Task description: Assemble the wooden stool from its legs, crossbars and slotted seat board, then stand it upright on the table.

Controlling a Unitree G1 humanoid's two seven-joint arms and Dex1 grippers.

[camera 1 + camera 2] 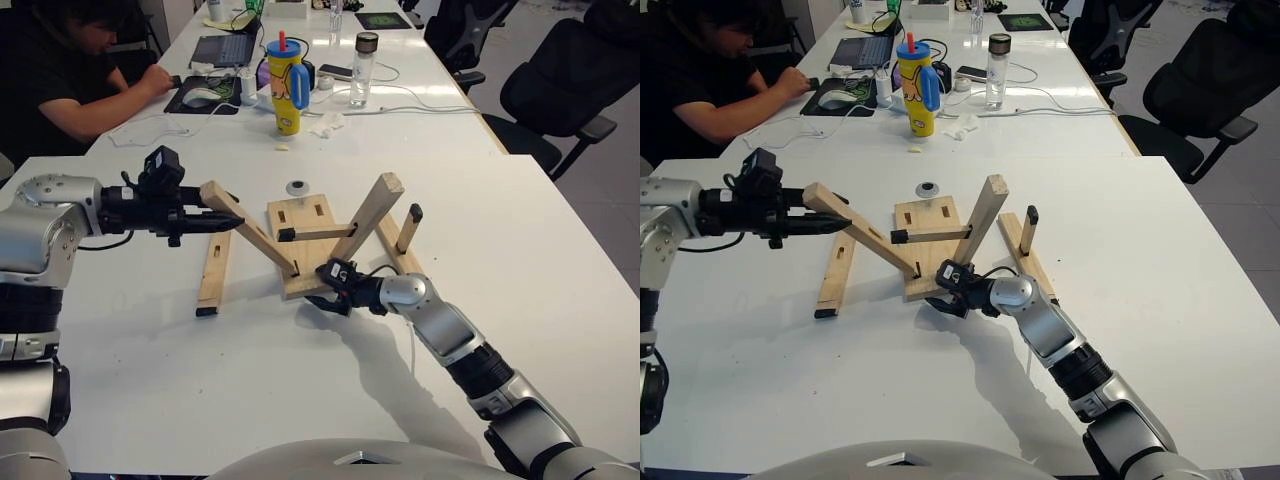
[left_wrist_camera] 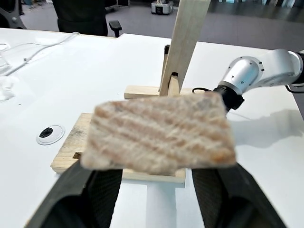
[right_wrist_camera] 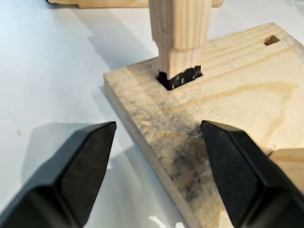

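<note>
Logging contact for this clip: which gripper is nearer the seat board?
Right. The right gripper sits open at the near corner of the seat board; the left gripper holds the slanted leg by its upper end, left of the board.

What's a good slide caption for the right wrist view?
Open right end effector at a corner of the seat board, where a leg sits in its slot.

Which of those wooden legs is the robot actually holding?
The left slanted leg: the left gripper clamps its upper end. The other slanted leg stands ungripped in the seat board; a third leg lies flat.
</note>
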